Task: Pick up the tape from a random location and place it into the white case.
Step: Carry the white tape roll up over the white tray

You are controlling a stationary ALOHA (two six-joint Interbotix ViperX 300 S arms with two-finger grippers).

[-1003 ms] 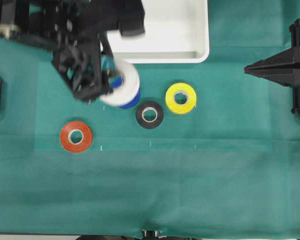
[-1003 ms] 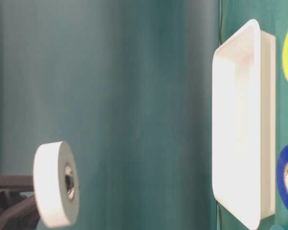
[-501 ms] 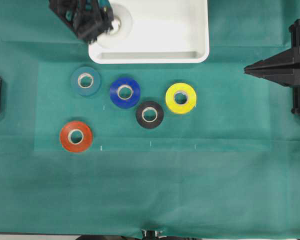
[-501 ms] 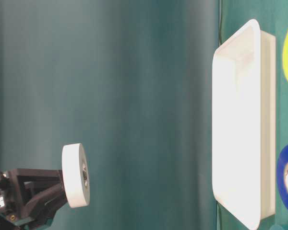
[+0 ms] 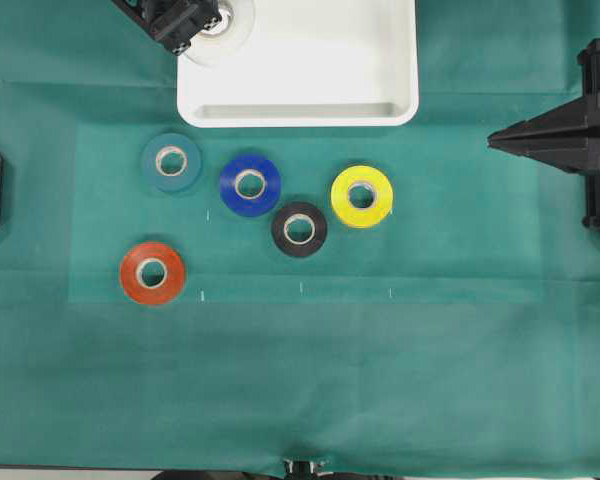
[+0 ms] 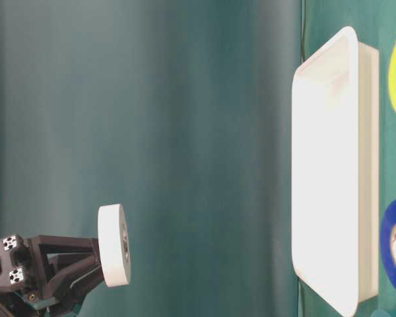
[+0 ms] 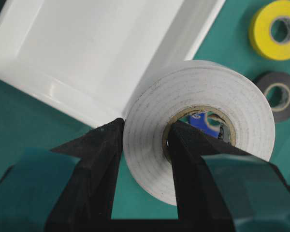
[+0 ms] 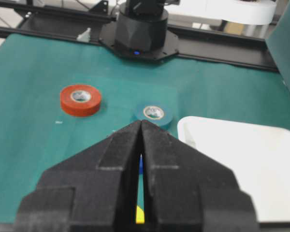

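Tape held above the case, release still to come

Left gripper (image 7: 145, 145) pinches the white roll of tape with a greyish core (image 7: 198, 121), one finger through the core, one outside the wall. Overhead, the roll hangs at the eleven o'clock corner of the large shallow white plastic case (image 5: 405, 60); the table-level view shows it well clear of the tray. Lowering and letting go remain. Right gripper (image 8: 139, 159) waits at three o'clock, fingers pressed together.

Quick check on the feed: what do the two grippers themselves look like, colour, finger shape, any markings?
Both are matte black plastic. The left gripper has broad wedge fingers faced with teal tape; small black-and-white square markers sit on its body in the table-level view. The right gripper has chunky, angular black fingers, no markings visible.
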